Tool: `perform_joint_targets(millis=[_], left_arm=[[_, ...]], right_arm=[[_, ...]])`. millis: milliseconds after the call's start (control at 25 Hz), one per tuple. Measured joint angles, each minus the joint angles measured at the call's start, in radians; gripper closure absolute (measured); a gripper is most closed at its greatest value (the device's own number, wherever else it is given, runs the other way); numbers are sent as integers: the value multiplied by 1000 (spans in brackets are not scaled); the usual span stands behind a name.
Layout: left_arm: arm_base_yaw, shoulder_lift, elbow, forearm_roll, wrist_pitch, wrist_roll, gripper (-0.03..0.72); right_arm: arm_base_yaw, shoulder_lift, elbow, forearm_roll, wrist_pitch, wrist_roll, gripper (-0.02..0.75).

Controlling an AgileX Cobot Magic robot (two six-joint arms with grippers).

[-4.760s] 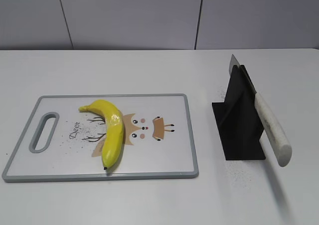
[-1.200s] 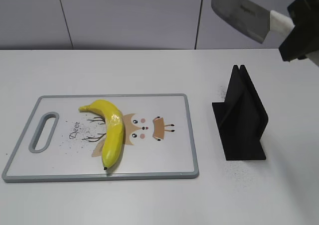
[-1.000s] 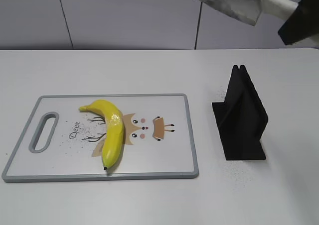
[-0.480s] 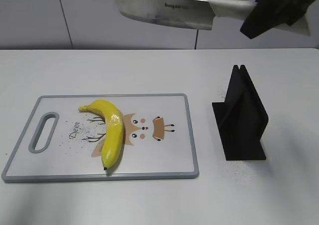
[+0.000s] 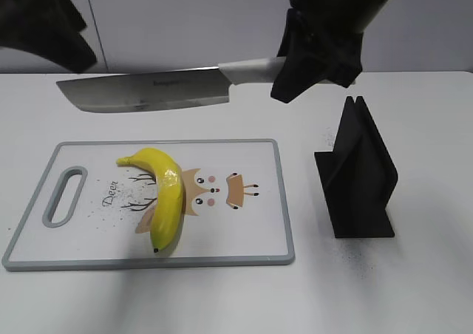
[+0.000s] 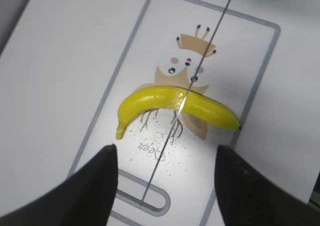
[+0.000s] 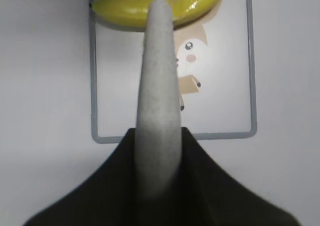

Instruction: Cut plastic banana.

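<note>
The yellow plastic banana (image 5: 162, 193) lies whole on the white cutting board (image 5: 251, 238), left of its middle. It also shows in the left wrist view (image 6: 165, 106) and the right wrist view (image 7: 115, 8). My right gripper (image 5: 314, 53) is shut on the white handle (image 7: 157, 111) of a cleaver. The cleaver blade (image 5: 144, 94) is held level in the air above the board and banana, pointing left. My left gripper (image 6: 165, 181) is open and empty, high above the board; its arm shows at the exterior view's top left (image 5: 44, 24).
A black knife stand (image 5: 358, 175) stands on the white table to the right of the board, with no knife in it. The board has a grey rim and a handle slot (image 5: 65, 195) at its left end. A grey wall is behind the table.
The right gripper has carried the cleaver from the stand, up and leftward, over the board. The left arm has come into view at the top left. The banana has not moved.
</note>
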Motion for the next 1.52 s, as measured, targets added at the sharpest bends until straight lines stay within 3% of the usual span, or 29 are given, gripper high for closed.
perform_joint_targets(millis=[440,520,680,760,1200,1520], left_arm=[[-17,216,0,24,1,14,118],[-17,229,0,25,1,14,207],[-17,232,-1,28,5,14,583],[-17,232,-1,38,15,29,631],[-16,344,24,55,-90,40,648],[-16,518,187,57,-364,40,648]], right_arm=[[0,45,-4,45,-48,-72,578],[0,49,-4,46,-49,-76,578],[0,72,-5,48,-53,-76,578],[0,86,-8,49,-57,-80,578],[0,169,-10,19,-136,-67,578],[-1,429,-13,-6,-209,-70,569]])
